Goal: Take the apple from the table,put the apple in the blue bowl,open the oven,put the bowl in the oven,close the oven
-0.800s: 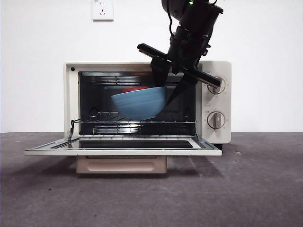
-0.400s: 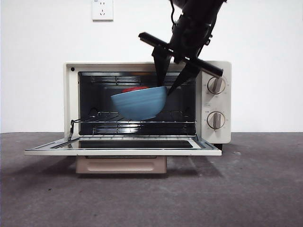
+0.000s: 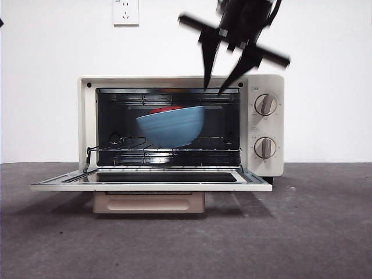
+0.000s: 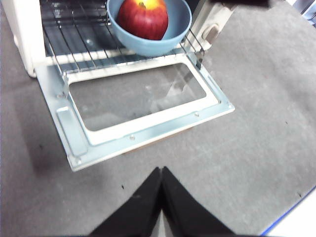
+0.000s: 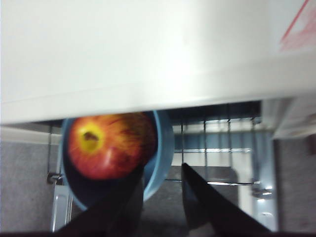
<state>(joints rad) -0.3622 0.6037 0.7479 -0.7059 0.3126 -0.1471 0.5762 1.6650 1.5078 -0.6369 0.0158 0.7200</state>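
Right gripper (image 3: 214, 88): jaws spread, empty, above the oven's (image 3: 181, 125) top edge, as I read it.
Bowl (image 3: 170, 127): on the rack inside, apple (image 4: 142, 18) in it.
Door (image 3: 151, 180): open, stiff; I'd lift its near edge.
Left gripper (image 4: 161, 172): pressed together, waiting.

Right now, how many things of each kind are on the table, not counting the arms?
Cream-white boxy toaster oven, door open: 1
Light-blue round bowl, on the oven's wire rack: 1
Dark red apple with a yellow patch, in the bowl: 1
Total: 3
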